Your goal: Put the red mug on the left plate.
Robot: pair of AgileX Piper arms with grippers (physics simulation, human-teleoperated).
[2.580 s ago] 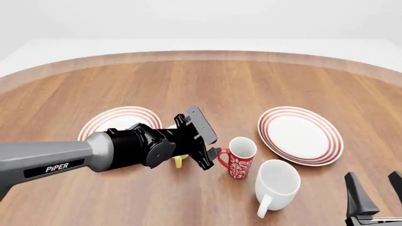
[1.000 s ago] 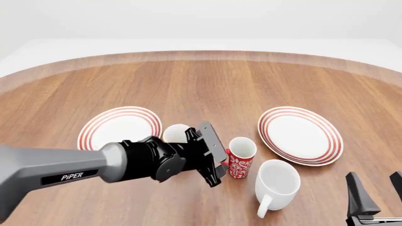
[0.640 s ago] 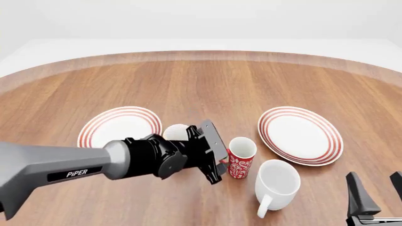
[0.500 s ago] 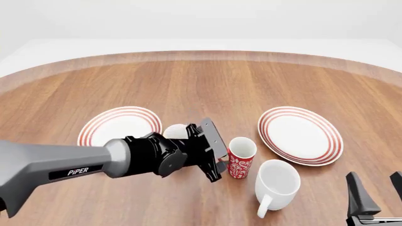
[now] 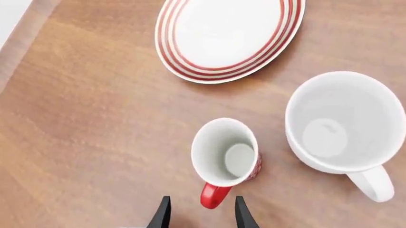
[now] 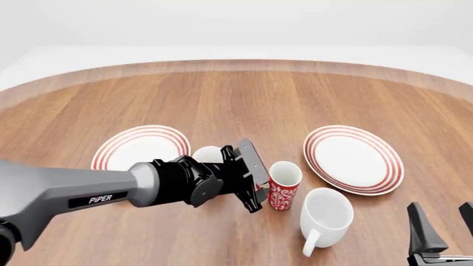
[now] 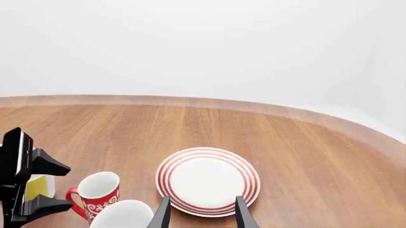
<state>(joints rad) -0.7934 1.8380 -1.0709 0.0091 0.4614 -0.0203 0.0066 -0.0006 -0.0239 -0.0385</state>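
Between the spread fingers of the left gripper (image 5: 200, 218) sits the handle of the red mug (image 6: 284, 185), upright and empty beside the empty white mug (image 6: 325, 217). Contact seems unmade. Its target, the left plate (image 6: 140, 145), lies bare behind that arm; the right gripper (image 6: 442, 228) idles open, farther off.

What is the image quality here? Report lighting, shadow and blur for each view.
Front view: even, soft light, sharp throughout, only faint shadow under the white mug. Left wrist view: crisp, soft shading inside the red mug. Right wrist view: sharp, pale featureless background, no glare.
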